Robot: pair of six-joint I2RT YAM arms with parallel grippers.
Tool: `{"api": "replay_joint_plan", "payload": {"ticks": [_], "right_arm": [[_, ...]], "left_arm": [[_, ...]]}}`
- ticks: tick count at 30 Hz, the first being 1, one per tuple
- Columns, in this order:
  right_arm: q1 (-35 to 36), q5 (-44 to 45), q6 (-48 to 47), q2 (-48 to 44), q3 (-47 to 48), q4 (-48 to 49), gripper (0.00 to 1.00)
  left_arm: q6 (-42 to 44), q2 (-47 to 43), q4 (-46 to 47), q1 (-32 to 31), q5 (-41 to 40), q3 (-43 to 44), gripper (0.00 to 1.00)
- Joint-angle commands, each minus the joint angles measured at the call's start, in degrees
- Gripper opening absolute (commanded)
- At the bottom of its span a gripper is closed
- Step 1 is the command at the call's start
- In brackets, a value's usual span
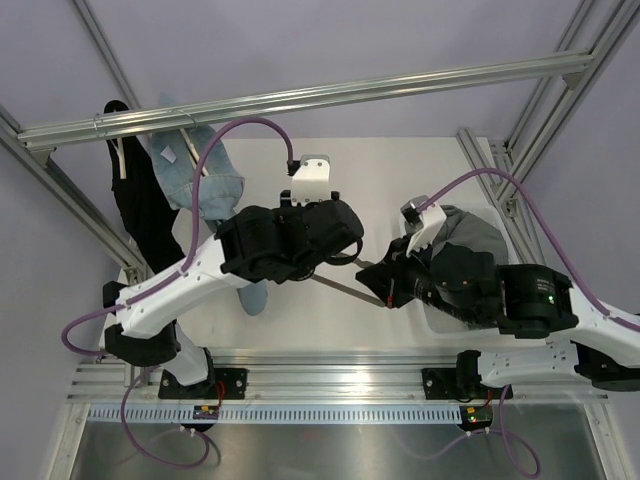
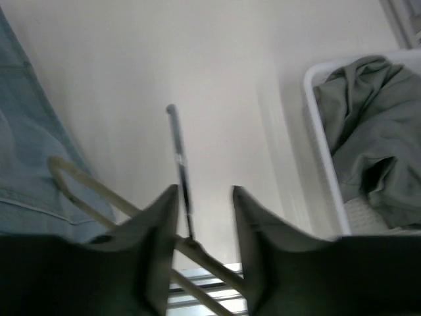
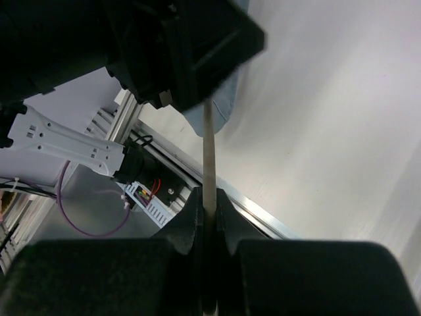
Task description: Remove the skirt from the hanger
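The grey-taupe hanger is bare and held in the air between both arms. My right gripper is shut on one of its thin bars; in the top view this gripper is at the bar's right end. My left gripper is open, its fingers either side of the hanger's neck, with the metal hook pointing away between them. The dark grey skirt lies crumpled in a white bin, off the hanger; it also shows in the top view behind my right arm.
Light blue jeans and a black garment hang on the rail at the back left; the jeans also show in the left wrist view. Aluminium frame posts stand around the table.
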Motion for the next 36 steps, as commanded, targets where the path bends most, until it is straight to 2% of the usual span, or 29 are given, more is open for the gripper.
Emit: {"api": "replay_joint_plan", "payload": {"ticks": [1,2,3,4,9,12,13,14,17,19,21,22,24,27,28,32,36], "right_arm": [[0.39,-0.91,0.38,0.94,-0.35,1.63,0.0],[0.48,-0.91,0.73,0.5,-0.61,1.55,0.0],[0.57,-0.82,0.99,0.06,-0.88,1.46,0.0],[0.57,-0.65,1.52,-0.82,-1.4,0.76,0.0],[0.66,-0.9,3.1,-4.34,-3.34,-1.53,0.0],[0.57,-5.28,2.84,-6.45,-2.47,-2.67,0.0],[0.57,-6.61,2.75,-6.89,-1.94,-4.33,0.0],[0.66,-7.93,2.75,-7.24,-1.59,-4.87,0.0],[0.57,-15.64,3.1,-9.79,-1.06,-5.4,0.0],[0.66,-19.43,3.72,-12.07,-1.49,-4.35,0.0],[0.57,-25.3,3.9,-12.78,-1.5,-3.91,0.0],[0.57,-27.34,3.9,-13.13,-1.5,-3.73,0.0],[0.66,-32.17,3.98,-13.31,-1.67,-2.77,0.0],[0.57,-37.2,4.25,-14.1,-2.37,-0.66,0.0],[0.66,-38.51,4.25,-14.27,-2.55,0.22,0.0],[0.66,-44.31,5.21,-15.59,-4.39,3.3,0.0],[0.66,-46.87,5.83,-17.44,-5.89,5.58,0.0]], "left_arm": [[-1.71,-0.14,2.69,-0.57,1.04,3.29,0.66],[-1.71,-0.84,2.69,-0.57,0.96,3.38,0.86],[-1.54,-1.2,2.69,-0.66,0.87,3.55,0.99],[-0.58,-1.64,2.6,-0.66,0.43,4.51,0.99],[2.68,-7.52,1.46,-0.57,0.43,8.56,0.99],[9.25,-15.4,8.29,-0.66,3.58,3.49,0.99],[15.36,-18.14,11.8,-0.66,7.77,0.77,0.99],[18.64,-21.12,21.14,-0.66,10.68,-7.18,0.99],[28.94,-33.43,37.08,-0.66,22.55,-21.7,0.95],[36.41,-38.98,41.78,-0.66,32.74,-25.43,0.91],[40.02,-39.7,42.33,-0.66,40.12,-25.72,0.91],[41.6,-37.96,39.72,-0.66,44.16,-24.58,0.89],[42.75,-34.88,36.56,-0.66,47.52,-19.86,0.89],[44.16,-30.13,34.16,-0.66,55.08,-17.37,0.86],[44.69,-29.51,34.33,-0.57,58.93,-17.1,0.85],[45.31,-28.36,36.69,-0.66,65.98,-18.76,0.84],[45.84,-29.06,37.76,-0.66,74.58,-20.61,0.78]]}}
